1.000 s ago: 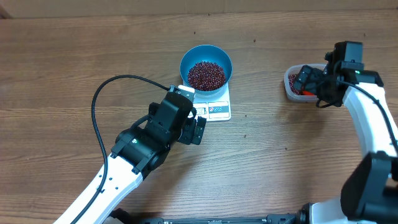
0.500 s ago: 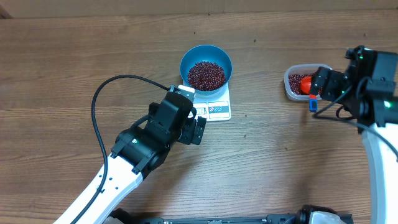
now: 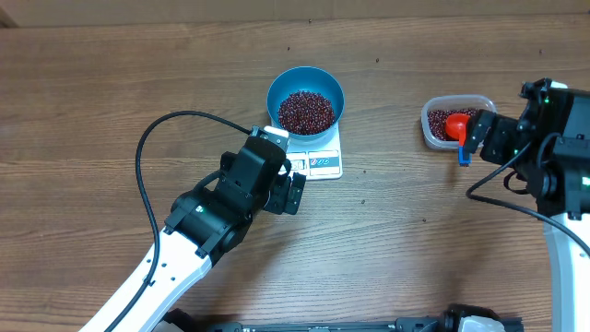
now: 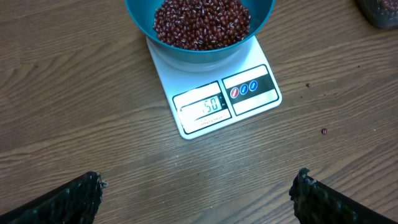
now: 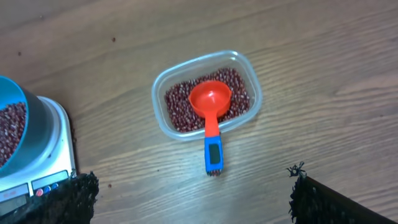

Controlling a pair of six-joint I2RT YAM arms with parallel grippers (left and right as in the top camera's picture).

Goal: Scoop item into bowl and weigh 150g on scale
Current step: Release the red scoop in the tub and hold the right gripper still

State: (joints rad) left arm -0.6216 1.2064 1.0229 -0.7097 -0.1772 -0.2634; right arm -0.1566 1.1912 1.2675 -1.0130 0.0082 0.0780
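Note:
The blue bowl [image 3: 305,85] stands on the white scale [image 3: 323,164], filled with a heap of red-brown beans [image 3: 305,111]. In the left wrist view the beans [image 4: 202,22] fill the bowl [image 4: 261,15], and the scale [image 4: 249,68] shows lit digits on its display. My left gripper [image 4: 198,179] hovers open just in front of the scale, with nothing between its fingers. My right gripper [image 5: 194,180] is open and empty, short of the scoop's handle end. The red scoop [image 5: 210,99] with its blue handle lies in the clear tub [image 5: 160,93].
More beans [image 5: 177,106] lie in the tub [image 3: 429,115] at the right of the table. A stray bean [image 4: 323,131] sits on the wood right of the scale. A black cable [image 3: 147,148] loops over the table beside the left arm.
The right gripper has drawn back from over the tub to the right and toward the front. The scoop now lies uncovered in the tub. The left arm has not moved.

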